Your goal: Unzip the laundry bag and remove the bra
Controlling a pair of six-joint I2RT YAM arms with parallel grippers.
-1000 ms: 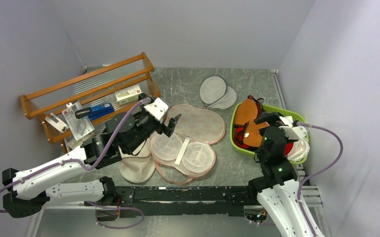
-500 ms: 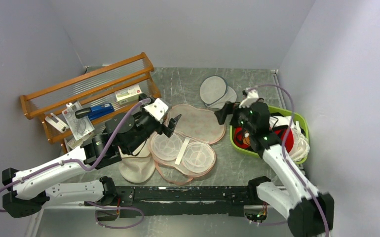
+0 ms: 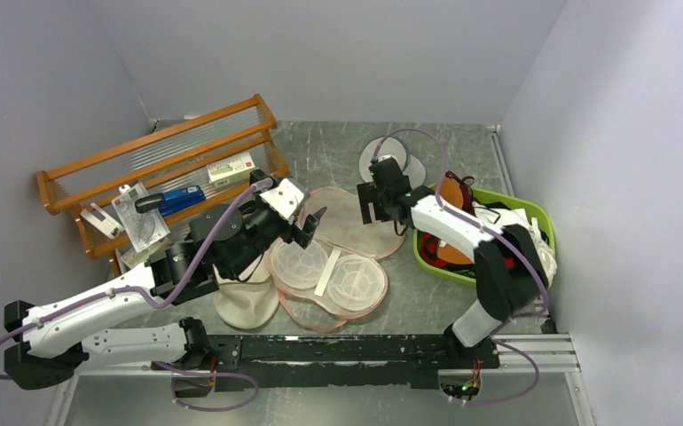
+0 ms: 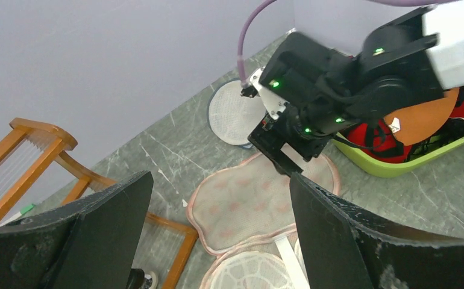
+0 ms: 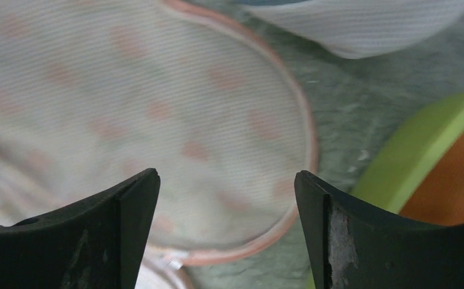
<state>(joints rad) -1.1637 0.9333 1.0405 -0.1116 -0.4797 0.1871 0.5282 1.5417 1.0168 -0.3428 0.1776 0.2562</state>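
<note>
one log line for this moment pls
laundry bag: unzipped, open | bra: in green bin | left claw: open, empty | right claw: open, empty, above bag

The laundry bag (image 3: 342, 226) is pale pink cloth, a fine matt mesh that looks softly padded, edged by a smoother pink zipper rim. The counter (image 3: 320, 160) has a grey-green marbled surface, matt and streaked. The rack (image 3: 156, 142) is varnished wood with a mild gloss. The basket (image 4: 398, 165) is smooth lime-green plastic. The bra (image 4: 422, 117) shows smooth, matt orange cloth cups. The round pouch (image 4: 232, 114) is white mesh cloth. The fingers (image 4: 362, 241) of the left end effector (image 4: 220, 176) and those of the right end effector (image 5: 226, 174) are matt black plastic, grainy and scuffed pale along the edges. The arm shells (image 3: 98, 311) are glossy white plastic, and the cable (image 3: 218, 226) is smooth purple sheathing
</note>
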